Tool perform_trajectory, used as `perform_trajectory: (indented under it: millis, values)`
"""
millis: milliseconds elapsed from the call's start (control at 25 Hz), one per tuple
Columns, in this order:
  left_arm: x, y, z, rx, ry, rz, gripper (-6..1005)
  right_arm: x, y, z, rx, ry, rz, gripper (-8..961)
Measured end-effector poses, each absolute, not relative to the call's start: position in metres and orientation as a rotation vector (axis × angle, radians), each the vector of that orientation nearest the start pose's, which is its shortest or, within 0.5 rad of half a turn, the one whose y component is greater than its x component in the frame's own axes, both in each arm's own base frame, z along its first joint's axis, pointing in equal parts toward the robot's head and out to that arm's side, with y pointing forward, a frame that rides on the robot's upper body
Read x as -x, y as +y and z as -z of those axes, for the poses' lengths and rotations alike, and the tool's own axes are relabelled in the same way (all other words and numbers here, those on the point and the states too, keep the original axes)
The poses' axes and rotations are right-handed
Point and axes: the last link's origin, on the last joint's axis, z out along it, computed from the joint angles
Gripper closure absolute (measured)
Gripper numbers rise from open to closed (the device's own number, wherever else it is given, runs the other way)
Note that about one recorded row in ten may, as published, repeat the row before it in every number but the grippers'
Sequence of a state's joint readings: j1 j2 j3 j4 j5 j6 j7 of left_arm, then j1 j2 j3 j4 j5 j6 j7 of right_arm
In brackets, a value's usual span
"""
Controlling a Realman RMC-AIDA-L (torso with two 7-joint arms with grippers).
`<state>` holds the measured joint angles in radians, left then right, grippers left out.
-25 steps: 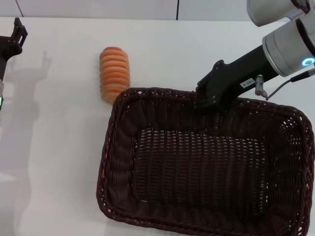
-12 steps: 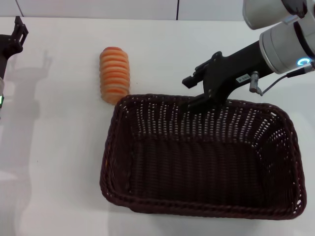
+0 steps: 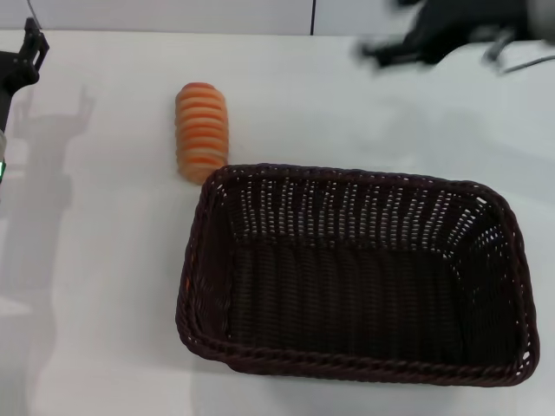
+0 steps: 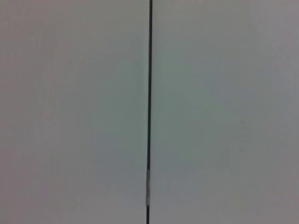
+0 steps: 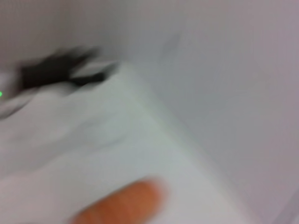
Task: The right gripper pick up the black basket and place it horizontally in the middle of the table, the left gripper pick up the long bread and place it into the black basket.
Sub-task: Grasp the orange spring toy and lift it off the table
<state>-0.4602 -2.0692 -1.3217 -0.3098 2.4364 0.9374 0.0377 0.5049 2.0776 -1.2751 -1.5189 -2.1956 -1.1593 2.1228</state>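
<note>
Up past the far rim of the black basket (image 3: 351,273), the right gripper (image 3: 390,52) shows in the head view only as a dark smear over the far edge of the table (image 3: 104,329), well apart from the basket and touching nothing. How wide its fingers stand cannot be told from that smear, and nothing can be seen held in them. Its own wrist view gives a blurred slant of white tabletop, an orange rounded end of the long bread (image 5: 121,203) and, farther off, a dark shape that looks like the other arm's gripper.

Taking the basket as the landmark: it rests flat and open side up on the table, long side running across the robot's front, on the near, right-hand part of the tabletop. Its woven floor is bare of bread. The long bread (image 3: 201,130) lies on the table just beyond the basket's far left corner, its near end close to the braided rim, though whether the two touch cannot be told. Its orange and cream ridges run crosswise and its length points away from the robot.

The left gripper (image 3: 26,56) sits far to the left of the basket, at the table's far left corner, only partly seen, with its shadow on the white surface beside it. Its fingers are apart. Its wrist view shows only a pale surface crossed by one thin dark seam (image 4: 149,112).
</note>
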Motion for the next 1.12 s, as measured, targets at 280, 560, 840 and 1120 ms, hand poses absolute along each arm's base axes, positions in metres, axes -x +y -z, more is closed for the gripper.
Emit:
perform_trajectory:
  millis: [280,560,840,1120]
  values:
    - [0.309,0.373,-0.018,1.424,-0.513,0.665,195,-0.185,0.354,-0.085,1.863,0.484,-0.635,138]
    - [0.279,0.395,-0.005,1.615,-0.514,0.637,196,-0.243,0.336,-0.093,1.553,0.676,-0.578,139]
    - [0.262,0.402,0.008,1.678,-0.482,0.616,198,-0.217,0.366,-0.121,1.354,0.460,-0.426,142]
    - [0.270,0.403,0.007,1.656,-0.511,0.586,200,-0.179,0.371,-0.090,1.221,0.064,-0.374,142]
